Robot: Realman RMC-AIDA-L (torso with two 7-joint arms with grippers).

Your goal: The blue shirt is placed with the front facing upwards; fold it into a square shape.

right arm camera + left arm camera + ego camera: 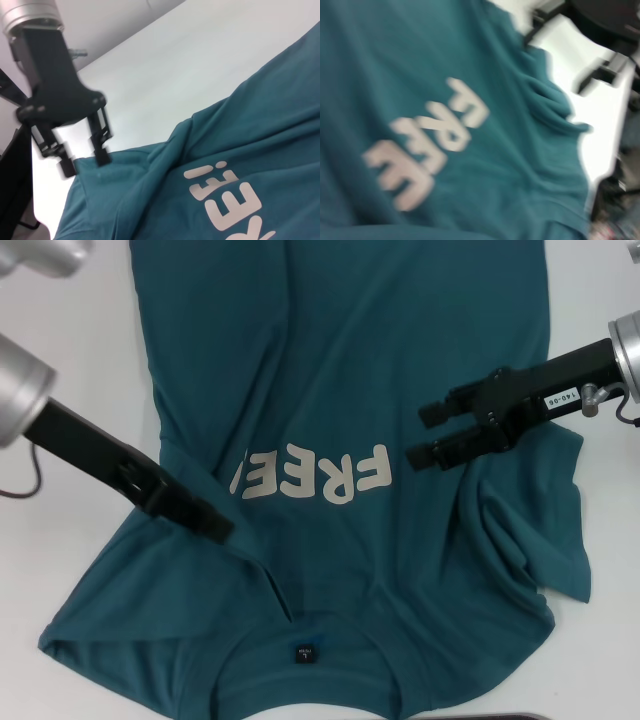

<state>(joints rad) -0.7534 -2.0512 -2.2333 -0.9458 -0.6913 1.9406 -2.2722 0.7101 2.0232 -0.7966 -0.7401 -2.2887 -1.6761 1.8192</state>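
The blue shirt [340,370] lies face up on the white table [70,540]. Its collar with a small dark label [303,652] is at the near edge, and the white "FREE" letters [315,475] are at mid-chest. My left gripper [215,525] hangs over the shirt's left shoulder, beside the letters. The right wrist view shows it [84,161] open, with its fingertips well above the cloth. My right gripper [425,433] is open and empty over the shirt's right chest. The left wrist view shows the shirt [470,165] and its letters [427,145]. The right sleeve [535,540] lies bunched.
Bare white table lies on both sides of the shirt [610,540]. A diagonal crease runs from the left gripper toward the collar [265,585]. A dark object edge shows at the near bottom [500,717]. Dark shapes stand beyond the table edge in the left wrist view [615,20].
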